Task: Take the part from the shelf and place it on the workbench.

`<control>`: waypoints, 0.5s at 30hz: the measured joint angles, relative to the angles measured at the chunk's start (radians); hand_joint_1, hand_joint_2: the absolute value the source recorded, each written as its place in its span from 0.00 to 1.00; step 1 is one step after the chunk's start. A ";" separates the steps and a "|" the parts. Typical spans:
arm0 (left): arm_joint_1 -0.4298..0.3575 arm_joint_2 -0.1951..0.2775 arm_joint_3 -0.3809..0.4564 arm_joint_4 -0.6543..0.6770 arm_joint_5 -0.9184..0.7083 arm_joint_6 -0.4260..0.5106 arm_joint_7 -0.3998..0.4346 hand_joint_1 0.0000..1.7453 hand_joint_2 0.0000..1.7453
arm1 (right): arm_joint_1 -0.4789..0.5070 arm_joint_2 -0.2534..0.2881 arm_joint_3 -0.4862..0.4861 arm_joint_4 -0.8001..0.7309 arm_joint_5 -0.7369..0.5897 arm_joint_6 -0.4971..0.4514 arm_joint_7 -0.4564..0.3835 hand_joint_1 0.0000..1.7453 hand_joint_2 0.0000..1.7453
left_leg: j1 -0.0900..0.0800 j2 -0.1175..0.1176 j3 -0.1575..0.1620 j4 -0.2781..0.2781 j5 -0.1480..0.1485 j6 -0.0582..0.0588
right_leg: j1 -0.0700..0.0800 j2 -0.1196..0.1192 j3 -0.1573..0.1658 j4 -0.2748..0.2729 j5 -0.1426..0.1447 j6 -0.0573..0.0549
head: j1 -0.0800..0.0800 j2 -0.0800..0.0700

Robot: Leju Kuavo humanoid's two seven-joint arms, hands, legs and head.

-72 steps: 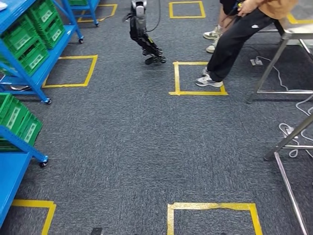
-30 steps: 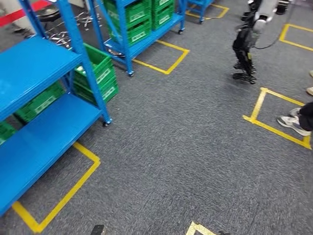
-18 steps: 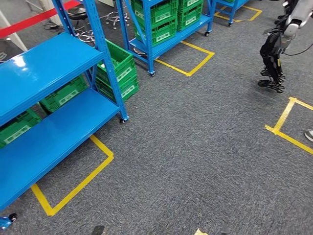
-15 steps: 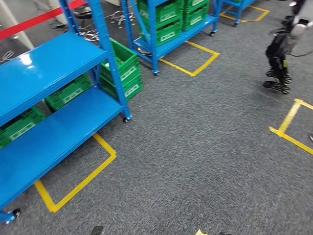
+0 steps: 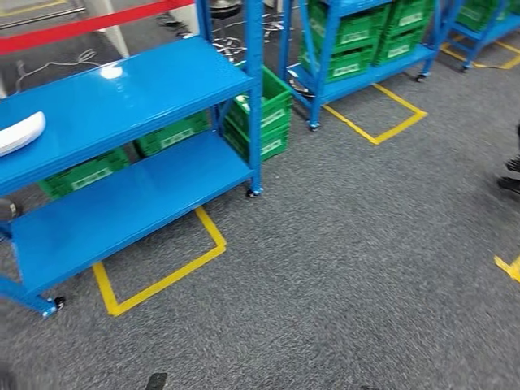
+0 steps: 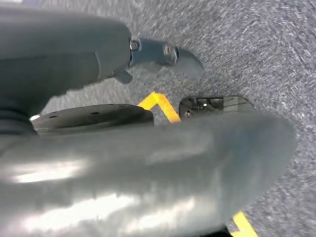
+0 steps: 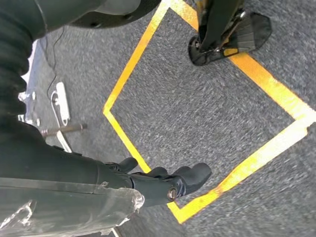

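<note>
A white elongated part (image 5: 19, 132) lies on the upper board of the blue shelf (image 5: 140, 81) at the far left of the head view. My left hand (image 6: 161, 53) hangs over the grey carpet with a dark finger stretched out and nothing in it. My right hand (image 7: 164, 180) also hangs above the floor, over a yellow taped square (image 7: 209, 113); its fingers are extended and hold nothing. Both hands are far from the shelf and the part.
Green bins (image 5: 261, 110) sit on the floor behind the shelf, and more fill a second blue rack (image 5: 361, 41) at the back. A yellow square (image 5: 162, 276) marks the floor in front of the shelf. A red barrier (image 5: 92, 23) runs behind it.
The camera has swung left: the blue shelf has slid towards the picture's middle, the white part has come into view, and the other robot has slipped off the right edge.
</note>
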 joint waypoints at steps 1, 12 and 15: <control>0.000 0.000 0.002 0.000 0.000 0.000 0.000 0.00 0.00 | 0.002 0.000 -0.002 0.000 -0.001 0.000 0.001 0.00 1.00 | 0.000 -0.017 0.000 0.000 0.000 0.001 | 0.000 0.004 -0.027 0.049 -0.014 0.001 | 0.001 0.000; 0.005 0.001 0.008 0.000 -0.001 -0.002 0.002 0.00 0.00 | -0.004 0.000 -0.010 0.000 0.001 -0.001 0.004 0.00 1.00 | 0.007 -0.098 -0.024 0.026 -0.008 -0.051 | -0.016 0.051 0.076 -0.215 0.137 -0.035 | -0.001 0.000; 0.001 0.000 0.008 0.000 -0.001 -0.002 0.002 0.00 0.00 | 0.001 0.001 -0.013 0.000 0.001 -0.002 0.007 0.00 1.00 | 0.004 -0.026 -0.108 0.196 -0.100 -0.061 | -0.013 0.008 0.076 -0.217 0.137 -0.047 | -0.013 0.000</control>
